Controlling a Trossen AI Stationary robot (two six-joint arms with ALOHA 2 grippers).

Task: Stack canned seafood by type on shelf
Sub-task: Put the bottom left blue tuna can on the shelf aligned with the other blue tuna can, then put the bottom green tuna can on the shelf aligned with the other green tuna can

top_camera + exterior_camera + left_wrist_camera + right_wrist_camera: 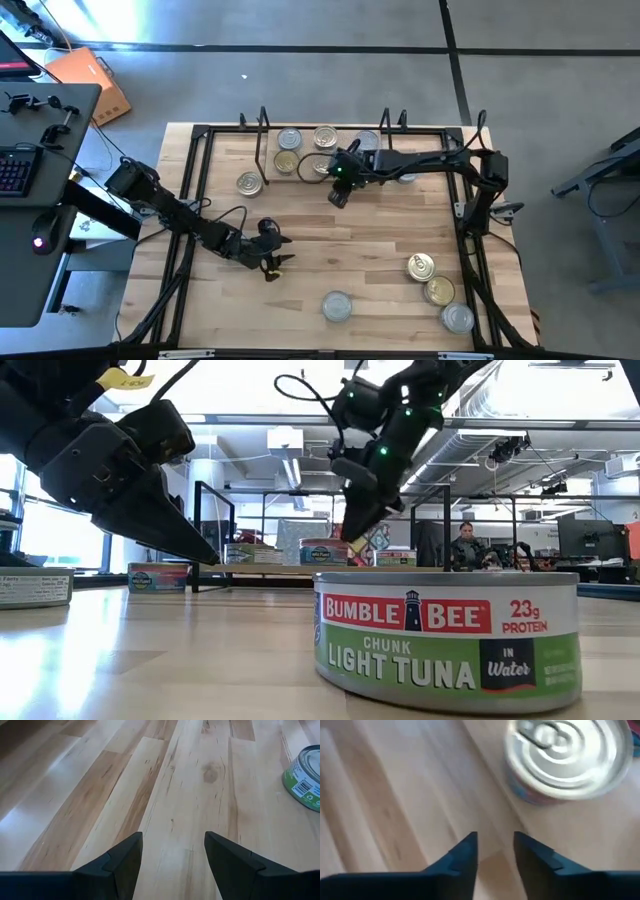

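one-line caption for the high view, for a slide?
Right gripper empty by the shelf; left gripper idle mid-table; six tins still loose.

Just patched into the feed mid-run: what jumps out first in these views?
The Bumble Bee chunk light tuna tin fills the low view's foreground, standing alone near the table's front edge. Behind it, the right end effector hangs empty just in front of the shelf, where several tins already sit. The left end effector waits, open and empty, over bare wood at front left.
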